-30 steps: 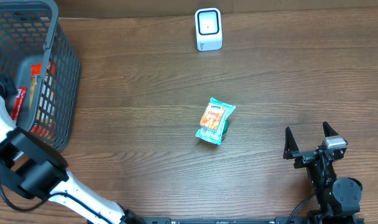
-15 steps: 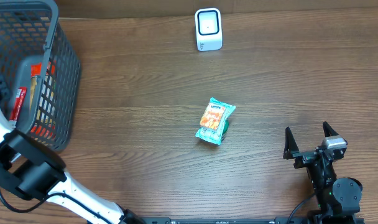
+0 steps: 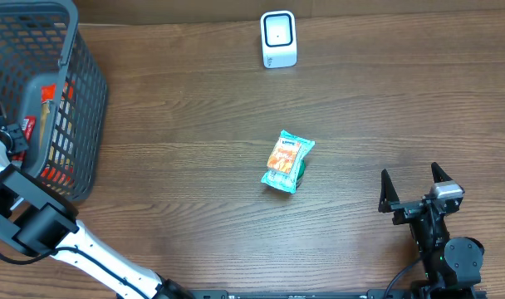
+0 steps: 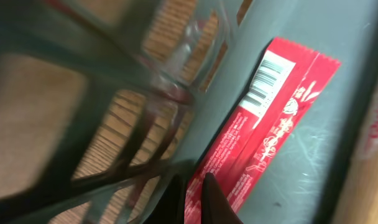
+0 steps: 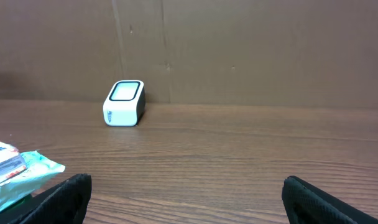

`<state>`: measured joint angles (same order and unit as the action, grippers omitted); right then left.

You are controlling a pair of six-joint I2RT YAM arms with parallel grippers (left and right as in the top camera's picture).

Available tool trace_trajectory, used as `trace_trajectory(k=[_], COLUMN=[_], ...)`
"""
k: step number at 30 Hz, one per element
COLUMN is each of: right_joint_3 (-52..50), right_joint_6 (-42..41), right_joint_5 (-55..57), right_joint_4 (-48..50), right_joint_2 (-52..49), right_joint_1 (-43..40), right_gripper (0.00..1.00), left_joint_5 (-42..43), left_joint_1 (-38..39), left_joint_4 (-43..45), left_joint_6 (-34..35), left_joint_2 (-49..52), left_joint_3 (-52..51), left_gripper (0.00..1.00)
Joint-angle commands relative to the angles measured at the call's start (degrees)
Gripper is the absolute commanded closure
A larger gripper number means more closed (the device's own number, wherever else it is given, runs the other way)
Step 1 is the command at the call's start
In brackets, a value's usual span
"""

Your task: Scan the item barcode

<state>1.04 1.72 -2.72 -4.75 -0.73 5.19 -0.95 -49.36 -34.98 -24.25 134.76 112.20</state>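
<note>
Overhead shows the brown wooden table (image 3: 194,124). A crinkly green and orange snack packet (image 3: 286,161) lies in the middle. A small white scanner (image 3: 278,39) stands at the far edge. A grey mesh basket (image 3: 86,108) fills the far left corner. The right pincer (image 3: 409,173), near the front right corner, is wide open and empty.

Only the left wrist view shows the flat red box (image 4: 270,118) with its barcode, inside the basket. The left pincer (image 4: 192,186) is squeezed shut at the box's corner. I cannot tell if it grips the box.

The right wrist view shows the scanner from the side.
</note>
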Motion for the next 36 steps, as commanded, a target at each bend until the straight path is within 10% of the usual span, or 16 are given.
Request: trace_trajectory(k=[1,25,30,36], right_joint_3=[-0.59,-0.59,-0.59,-0.59], right_joint_6=[0.15,0.15,0.15,0.15], right_joint_5=[0.11,0.11,0.11,0.11], right_joint_4=[0.11,0.11,0.11,0.11], right_joint_2=[0.57,0.57,0.57,0.57], right_joint_1=[-0.13,-0.13,-0.13,-0.13], right_gripper=[0.00,0.00,0.00,0.00], left_joint_5=[-3.23,5.05,5.79,19.67], left_joint_1=[0.20,6.27,6.27,6.27], left_joint_4=[-0.33,-7.15,-4.98,-5.84], left_joint_6=[-1.03,11.61,13.11,4.04], left_joint_2=[3.80,-5.33,-12.63,-13.70], left_joint_3=[0.02,0.17,0.17,0.13], left_gripper=[0.96,0.91,0.00,0.01])
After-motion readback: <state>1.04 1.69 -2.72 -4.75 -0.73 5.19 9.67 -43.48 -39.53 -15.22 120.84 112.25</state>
